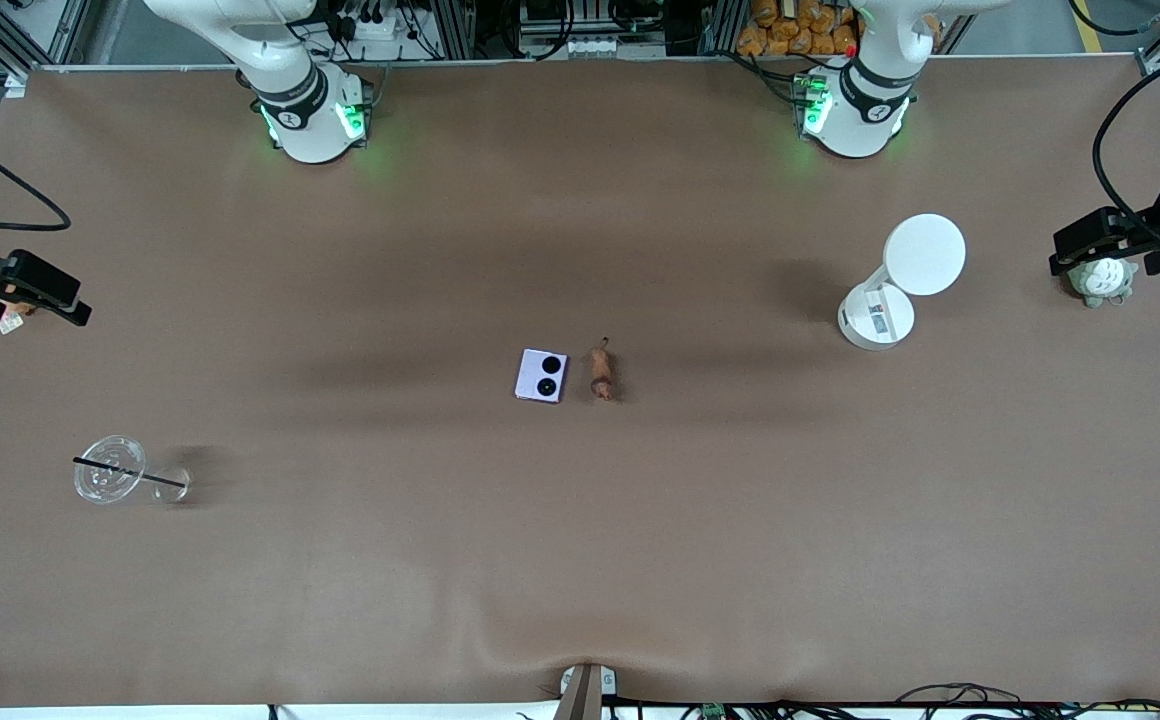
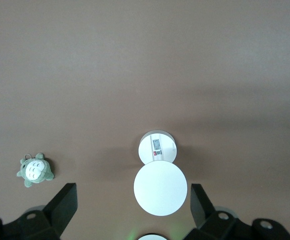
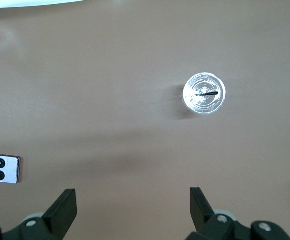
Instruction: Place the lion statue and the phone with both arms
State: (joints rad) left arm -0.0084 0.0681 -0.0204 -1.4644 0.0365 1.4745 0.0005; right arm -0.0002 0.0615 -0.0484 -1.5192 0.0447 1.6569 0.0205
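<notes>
The pale-lavender phone (image 1: 542, 376) lies folded in the middle of the table, its two black lenses up. The small orange-brown lion statue (image 1: 601, 372) lies right beside it, toward the left arm's end. The phone also shows in the right wrist view (image 3: 7, 169). My right gripper (image 1: 35, 290) hangs open and empty, high over the right arm's end of the table (image 3: 130, 196). My left gripper (image 1: 1100, 245) hangs open and empty, high over the left arm's end (image 2: 132, 194). Both are far from the phone and the statue.
A white round-topped desk lamp (image 1: 898, 285) stands toward the left arm's end and shows in the left wrist view (image 2: 158, 172). A grey-green plush (image 1: 1103, 281) lies under the left gripper (image 2: 35, 170). A clear cup with a black straw (image 1: 112, 470) lies toward the right arm's end (image 3: 203, 93). A brown plush with a tag (image 1: 12, 316) lies under the right gripper.
</notes>
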